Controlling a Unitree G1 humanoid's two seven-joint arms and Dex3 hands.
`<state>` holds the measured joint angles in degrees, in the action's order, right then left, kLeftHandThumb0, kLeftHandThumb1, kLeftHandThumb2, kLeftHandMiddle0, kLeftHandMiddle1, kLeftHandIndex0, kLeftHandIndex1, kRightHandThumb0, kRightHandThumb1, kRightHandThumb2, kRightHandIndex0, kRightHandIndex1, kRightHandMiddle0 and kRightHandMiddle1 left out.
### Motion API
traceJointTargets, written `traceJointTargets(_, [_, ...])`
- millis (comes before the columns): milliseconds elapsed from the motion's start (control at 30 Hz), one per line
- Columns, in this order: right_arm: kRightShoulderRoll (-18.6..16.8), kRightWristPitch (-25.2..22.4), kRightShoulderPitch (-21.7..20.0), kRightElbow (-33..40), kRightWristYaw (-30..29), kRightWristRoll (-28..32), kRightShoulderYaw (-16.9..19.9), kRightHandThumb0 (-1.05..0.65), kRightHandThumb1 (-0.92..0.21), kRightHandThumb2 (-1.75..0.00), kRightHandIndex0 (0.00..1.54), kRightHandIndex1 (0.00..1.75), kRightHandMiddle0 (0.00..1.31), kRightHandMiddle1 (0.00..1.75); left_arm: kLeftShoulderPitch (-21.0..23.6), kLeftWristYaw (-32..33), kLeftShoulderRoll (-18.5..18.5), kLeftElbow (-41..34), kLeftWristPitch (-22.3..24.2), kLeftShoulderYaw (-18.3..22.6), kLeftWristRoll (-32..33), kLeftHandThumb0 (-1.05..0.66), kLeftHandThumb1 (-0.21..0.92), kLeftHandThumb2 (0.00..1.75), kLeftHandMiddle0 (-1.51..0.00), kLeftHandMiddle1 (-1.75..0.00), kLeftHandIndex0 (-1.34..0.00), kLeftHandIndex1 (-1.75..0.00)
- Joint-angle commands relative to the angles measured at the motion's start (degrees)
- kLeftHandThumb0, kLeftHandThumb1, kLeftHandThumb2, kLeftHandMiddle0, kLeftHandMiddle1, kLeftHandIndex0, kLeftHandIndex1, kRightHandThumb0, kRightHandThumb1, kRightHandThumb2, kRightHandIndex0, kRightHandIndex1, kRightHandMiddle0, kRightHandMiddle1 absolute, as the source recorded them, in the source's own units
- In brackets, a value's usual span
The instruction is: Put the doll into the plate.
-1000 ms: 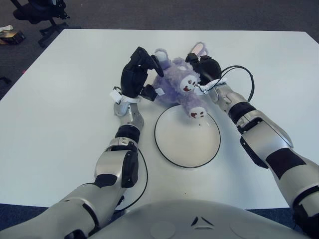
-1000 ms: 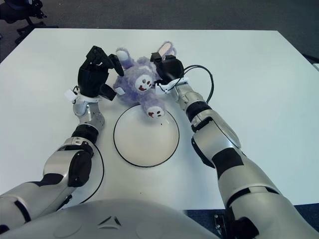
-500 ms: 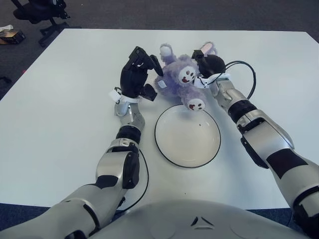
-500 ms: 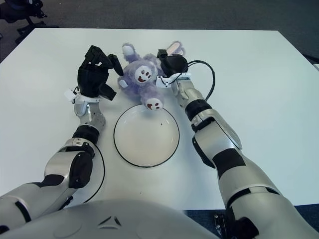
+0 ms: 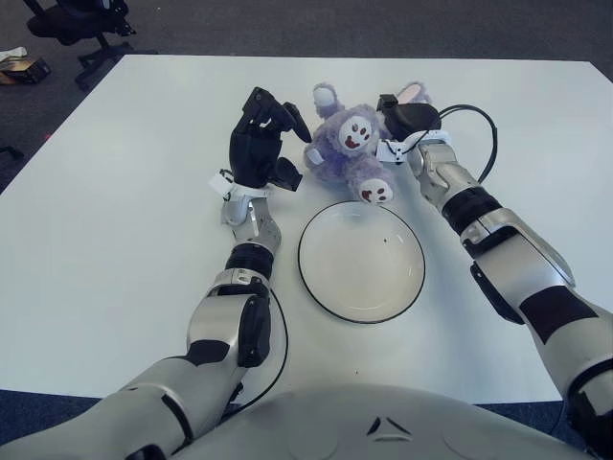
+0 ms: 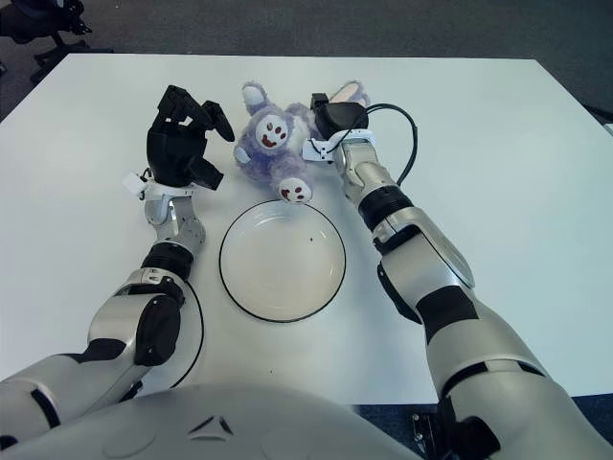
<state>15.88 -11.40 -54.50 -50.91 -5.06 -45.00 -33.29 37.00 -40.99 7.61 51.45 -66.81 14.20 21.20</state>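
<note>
While the doll (image 5: pixel 347 144) lies on the tabletop (image 5: pixel 115 220) just beyond the plate (image 5: pixel 361 261), one foot near its far rim, the right hand (image 5: pixel 407 123) clasps its side and the left hand (image 5: pixel 259 144) hovers released beside it. Both should cradle it, lift clear of the rim, and centre it before letting go.

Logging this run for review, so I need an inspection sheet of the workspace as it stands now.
Surface: white table, bare around the plate.
Job's things: purple doll lies beyond the plate, one foot at its far rim; plate holds nothing.
Clutter: nothing seen.
Robot hands: left robot hand open beside the doll; right robot hand against the doll's right side, grip unclear.
Cables: black cable loops by the right wrist.
Surroundings: dark floor, office chair far left.
</note>
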Motion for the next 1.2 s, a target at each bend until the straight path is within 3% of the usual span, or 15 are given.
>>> traceJointTargets(0, [0.6,-2.7,1.8,-0.9,3.2,-0.2,0.0,0.42,-0.47,-1.12,0.49,1.75,0.59,1.75,-2.8,0.7,-1.0,2.6,-6.9,-1.0,-3.2,0.00,0.39,1.13,-0.56,-1.75,-0.55,-1.43])
traceJointTargets(200, [0.8,-4.4,1.4,-0.1,6.5,-0.1,-0.1,0.43,-0.45,-1.14,0.50,1.75,0.61,1.75,-1.9,1.8,-1.6,3.1,-15.4,-3.7,-5.9,-0.01,0.67,0.72,-0.42,-1.72,-0.47,-1.30])
traceJointTargets(433, [1.4,-6.5,0.9,1.6,10.2,0.0,0.3,0.43,-0.43,-1.17,0.52,1.75,0.64,1.75,-2.4,6.2,-2.8,4.5,-19.9,-3.1,-11.8,0.00,0.70,0.67,-0.39,-1.72,-0.50,-1.26])
traceJointTargets(833, [3.0,-14.1,5.3,12.9,14.6,-0.7,1.8,0.43,-0.43,-1.16,0.52,1.75,0.70,1.75,-3.1,14.7,-4.5,4.4,-20.1,-2.7,-20.7,0.00,0.73,0.58,-0.45,-1.58,-0.52,-1.28])
traceJointTargets(867, [2.9,-15.2,5.8,14.1,14.9,-1.0,2.0,0.25,-0.47,-0.99,0.66,1.75,0.71,1.75,-3.1,15.5,-4.7,4.4,-20.1,-2.7,-21.3,0.00,0.73,0.57,-0.45,-1.57,-0.51,-1.29])
traceJointTargets(900, [2.9,-16.7,6.4,15.7,15.3,-1.4,2.1,0.18,-0.51,-0.88,0.70,1.75,0.71,1.75,-3.0,16.2,-4.8,4.5,-20.0,-2.8,-21.9,0.00,0.73,0.57,-0.46,-1.56,-0.51,-1.29])
traceJointTargets(967, [2.9,-18.6,7.5,18.5,15.9,-2.0,2.3,-0.06,-0.71,-0.45,0.80,1.75,0.66,1.75,-2.8,17.6,-5.1,4.6,-19.9,-2.9,-23.0,0.00,0.76,0.51,-0.47,-1.51,-0.52,-1.28])
traceJointTargets(1100, [3.6,-20.6,9.4,23.6,16.5,-2.8,2.7,-0.30,-0.74,-0.45,0.84,1.75,0.62,1.48,-2.4,20.2,-5.4,5.0,-19.6,-3.1,-25.1,0.00,0.77,0.47,-0.48,-1.49,-0.53,-1.27])
traceJointTargets(1167, [4.1,-21.4,10.8,26.8,16.7,-3.1,3.1,-0.34,-0.85,-0.31,0.79,1.75,0.57,1.43,-2.3,21.5,-5.5,5.1,-19.4,-3.2,-26.1,0.00,0.78,0.46,-0.49,-1.48,-0.53,-1.27])
